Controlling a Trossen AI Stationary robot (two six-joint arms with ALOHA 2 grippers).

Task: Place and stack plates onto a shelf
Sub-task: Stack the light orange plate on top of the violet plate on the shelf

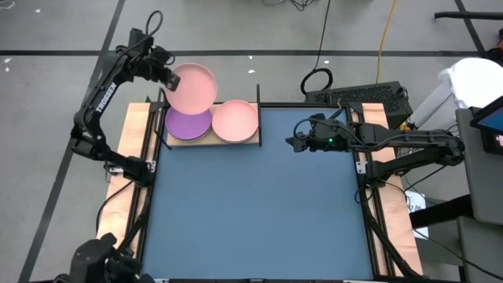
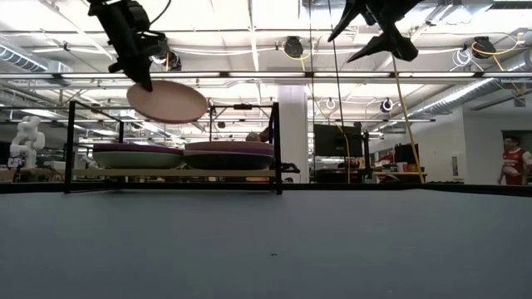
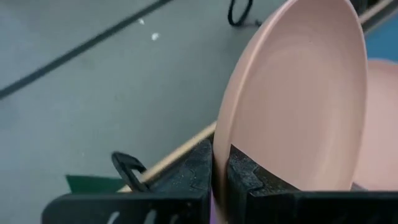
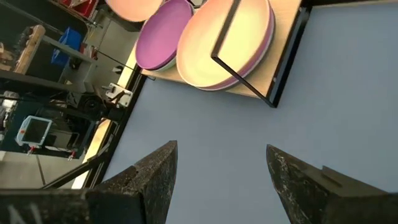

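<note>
Left gripper [image 3: 221, 180] jaws we see clamped on salmon plate [image 1: 192, 86] rim, tilted above shelf [image 1: 251, 140] holding purple plate [image 1: 188, 123] and pink-topped stack [image 1: 235, 121]; right gripper [image 1: 297, 142] jaws wide over desk [image 1: 259, 212]

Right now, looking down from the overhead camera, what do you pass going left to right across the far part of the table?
Left gripper, pinching the raised pink plate → purple plate on the shelf → pink plate on the shelf → right gripper, open and empty.
</note>
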